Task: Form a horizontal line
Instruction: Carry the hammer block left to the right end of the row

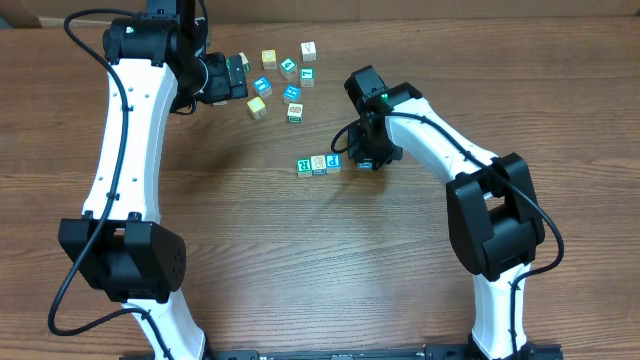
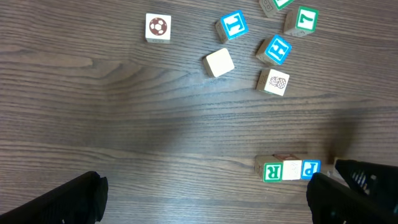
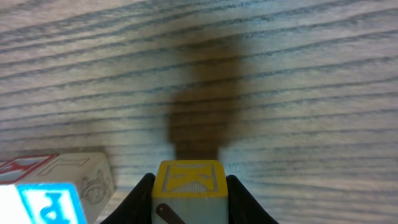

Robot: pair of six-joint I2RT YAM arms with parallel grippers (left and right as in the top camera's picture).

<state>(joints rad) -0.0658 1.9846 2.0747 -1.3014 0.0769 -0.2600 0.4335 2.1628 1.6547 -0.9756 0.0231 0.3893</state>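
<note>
A row of three letter blocks lies on the wooden table: green R (image 1: 304, 166), a plain picture block (image 1: 318, 164) and blue P (image 1: 333, 161). The row also shows in the left wrist view (image 2: 291, 170). My right gripper (image 1: 368, 157) is just right of the P block, shut on a yellow-topped block (image 3: 189, 186) held low over the table. The P block (image 3: 46, 202) lies at its left. Several loose blocks (image 1: 285, 80) lie scattered at the back. My left gripper (image 1: 238, 78) is open and empty, high beside that cluster.
In the left wrist view the loose blocks include a football block (image 2: 158, 28), a blank one (image 2: 219, 63), a blue H (image 2: 276, 50) and a green 7 (image 2: 303, 20). The table's far edge meets a wall at the top.
</note>
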